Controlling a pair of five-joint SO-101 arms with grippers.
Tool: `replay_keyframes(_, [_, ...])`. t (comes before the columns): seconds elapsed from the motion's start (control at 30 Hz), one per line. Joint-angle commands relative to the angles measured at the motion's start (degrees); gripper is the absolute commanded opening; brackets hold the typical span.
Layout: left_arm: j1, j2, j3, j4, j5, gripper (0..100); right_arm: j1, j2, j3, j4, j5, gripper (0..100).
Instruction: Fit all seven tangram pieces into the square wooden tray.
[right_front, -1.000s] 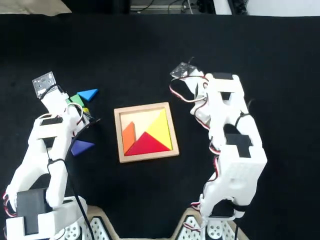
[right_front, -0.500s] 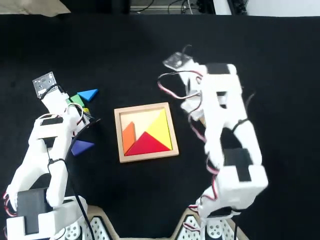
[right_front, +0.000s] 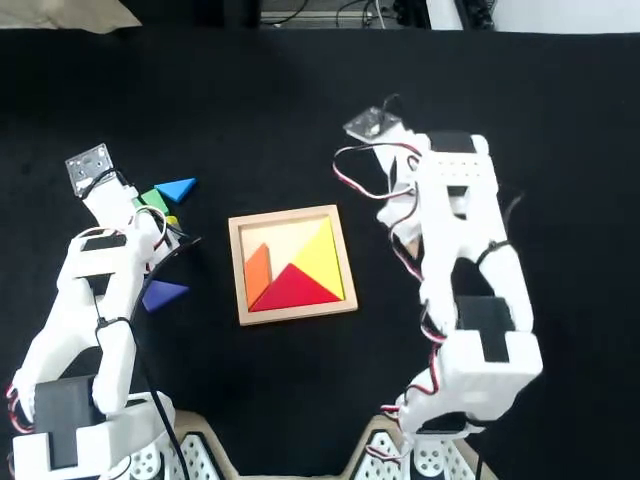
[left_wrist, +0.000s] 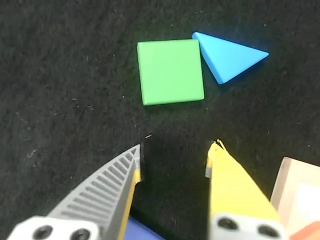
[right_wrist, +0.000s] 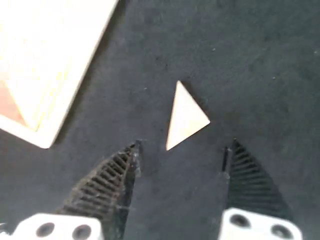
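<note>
"Where's the tray?"

"The wooden tray (right_front: 236, 272) sits in the middle of the high view, a little askew on the black table (right_front: 300, 100). Inside it a red triangle (right_front: 297, 288) lies along the lower edge and a yellow triangle (right_front: 322, 258) against the right side. There's an orange piece (right_front: 258, 275) at the left and bare wood near the top."

"And the loose ones?"

"At the left of that view, well apart from the tray, there's a green square (right_front: 153, 197) just beside a light blue triangle (right_front: 177, 187). A dark blue triangle (right_front: 162, 293) lies lower down. In the left wrist view the square and the light blue triangle sit almost corner to corner."

"The grippers?"

"The left gripper (left_wrist: 177, 150) hangs over bare cloth near the green square, jaws spread wide with nothing between them. The right gripper (right_wrist: 184, 146) is spread wide too, at the tray's right. A small pale triangle (right_wrist: 186, 118) lies flat on the cloth just ahead of its tips, touching neither finger."
</note>
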Motion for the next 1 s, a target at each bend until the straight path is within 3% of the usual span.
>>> replay_keyframes(0.0, [0.5, -1.7, -0.2, -1.1, -0.3, 22, 0.4, 1.0, 0.5, -3.6, 1.1, 27.9])
replay_keyframes(0.5, [0.5, -1.7, -0.2, -1.1, -0.3, 22, -0.5, 10.5, 0.3, -10.5, 1.1, 27.9])
replay_keyframes(0.67, [0.5, -1.7, -0.2, -1.1, -0.3, 22, -0.5, 10.6, 0.3, -10.6, 1.1, 23.0])
replay_keyframes(0.97, [0.5, -1.7, -0.2, -1.1, -0.3, 22, -0.4, 10.6, 1.6, -9.8, 1.1, 22.7])
